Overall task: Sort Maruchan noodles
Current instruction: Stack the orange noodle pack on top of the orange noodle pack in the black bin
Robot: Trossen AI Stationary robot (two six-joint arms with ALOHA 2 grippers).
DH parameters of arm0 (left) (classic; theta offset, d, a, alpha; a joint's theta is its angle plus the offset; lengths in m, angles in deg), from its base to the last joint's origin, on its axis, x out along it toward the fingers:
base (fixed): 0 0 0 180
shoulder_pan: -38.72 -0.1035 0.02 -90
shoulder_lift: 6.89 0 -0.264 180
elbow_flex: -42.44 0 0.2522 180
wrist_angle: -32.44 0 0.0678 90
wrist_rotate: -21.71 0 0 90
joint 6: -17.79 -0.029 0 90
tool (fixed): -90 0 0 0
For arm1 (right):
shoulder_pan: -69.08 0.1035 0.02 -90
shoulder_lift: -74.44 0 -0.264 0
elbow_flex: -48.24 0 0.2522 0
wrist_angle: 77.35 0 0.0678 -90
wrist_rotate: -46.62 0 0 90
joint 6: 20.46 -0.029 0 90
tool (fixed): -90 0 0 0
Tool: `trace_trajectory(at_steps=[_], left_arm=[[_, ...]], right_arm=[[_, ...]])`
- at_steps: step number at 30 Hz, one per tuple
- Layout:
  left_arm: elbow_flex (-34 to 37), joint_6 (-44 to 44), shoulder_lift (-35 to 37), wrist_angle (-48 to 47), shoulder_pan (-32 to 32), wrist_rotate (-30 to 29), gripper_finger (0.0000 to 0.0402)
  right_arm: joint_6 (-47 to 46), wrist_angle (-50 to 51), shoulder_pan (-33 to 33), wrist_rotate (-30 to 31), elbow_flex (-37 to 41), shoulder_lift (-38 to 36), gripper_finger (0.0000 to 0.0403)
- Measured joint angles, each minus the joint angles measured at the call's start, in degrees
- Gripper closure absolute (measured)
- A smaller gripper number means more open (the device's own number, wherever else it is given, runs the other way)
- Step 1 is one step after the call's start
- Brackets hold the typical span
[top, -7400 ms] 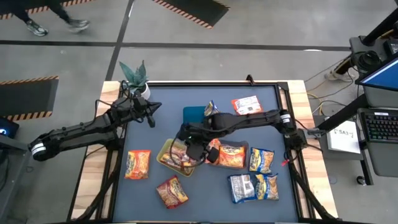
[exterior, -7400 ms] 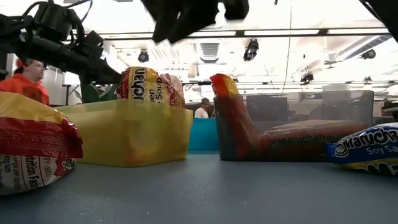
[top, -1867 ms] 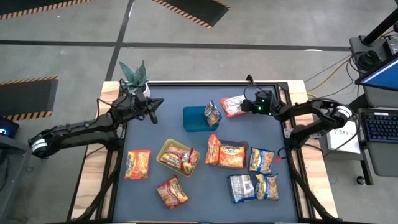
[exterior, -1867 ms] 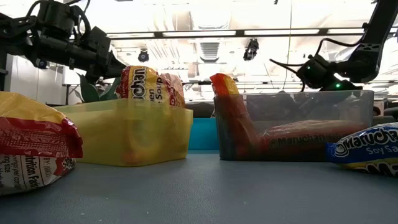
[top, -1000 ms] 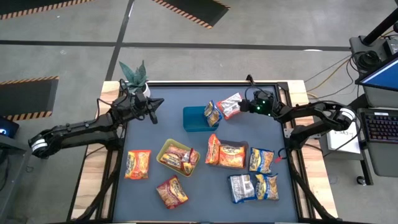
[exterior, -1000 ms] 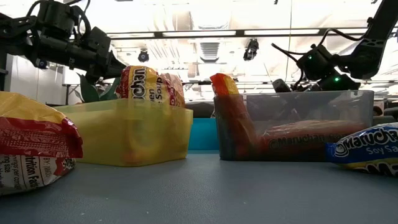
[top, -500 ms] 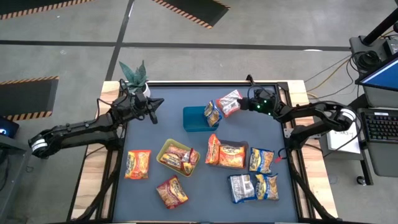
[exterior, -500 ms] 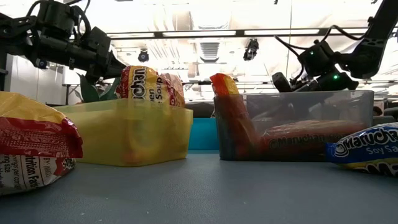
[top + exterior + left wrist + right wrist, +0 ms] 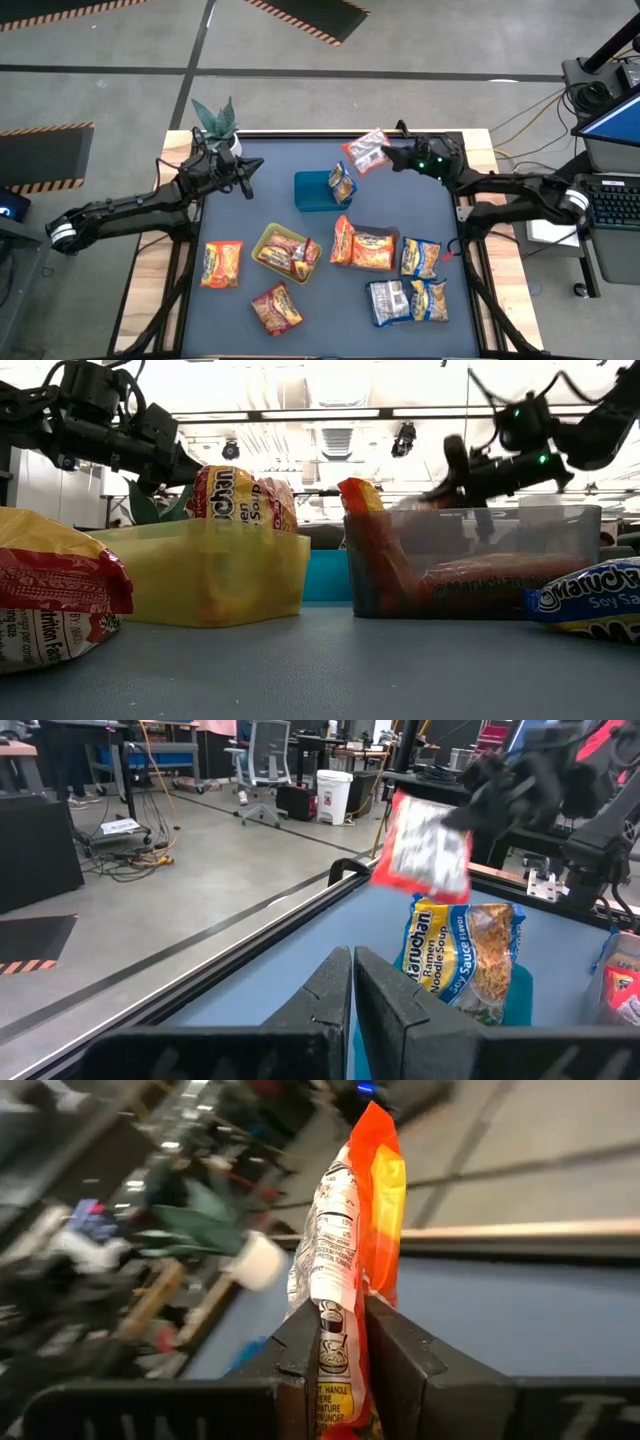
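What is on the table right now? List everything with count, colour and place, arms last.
Held packet: one, red-and-white, lifted over the far edge.
Blue tray: one, far centre, a blue-and-yellow packet upright in it.
Yellow-green tray: one, centre, orange packets inside.
Dark tray: one, right of centre, orange packets inside.
Loose orange packets: two, near left.
Loose blue-and-yellow packets: three, near right.
Plant: one, far left corner.
Left gripper: shut, empty, far left.
Right gripper: shut on the held packet.

Pink-white packet [image 9: 366, 151] lifted above table's far edge; remaining Maruchan noodles [image 9: 384, 262] lying flat or standing in trays.
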Motion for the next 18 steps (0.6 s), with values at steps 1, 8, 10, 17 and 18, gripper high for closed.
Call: trace_trajectory(at_steps=[1,8,10,17,18], left_arm=[[0.0,0.0,0.0,0.0,0.0,0.0,0.0402],[0.0,0.2,0.0,0.0,0.0,0.0,0.0402],[0.0,0.2,0.0,0.0,0.0,0.0,0.0402],[0.0,0.3,0.0,0.1,0.0,0.0,0.0402],[0.0,0.5,0.0,0.1,0.0,0.0,0.0402]], right_arm=[[0.3,0.0,0.3,-0.9,-0.3,-1.3,0.0345],[2.7,1.4,4.1,-8.6,-3.2,-10.2,0.0345],[3.4,4.2,5.9,-12.4,-4.7,-12.3,0.0345],[13.3,26.1,17.2,-17.6,-12.9,-16.6,0.0345],[14.9,29.9,19.1,-17.4,-14.4,-16.7,0.0345]])
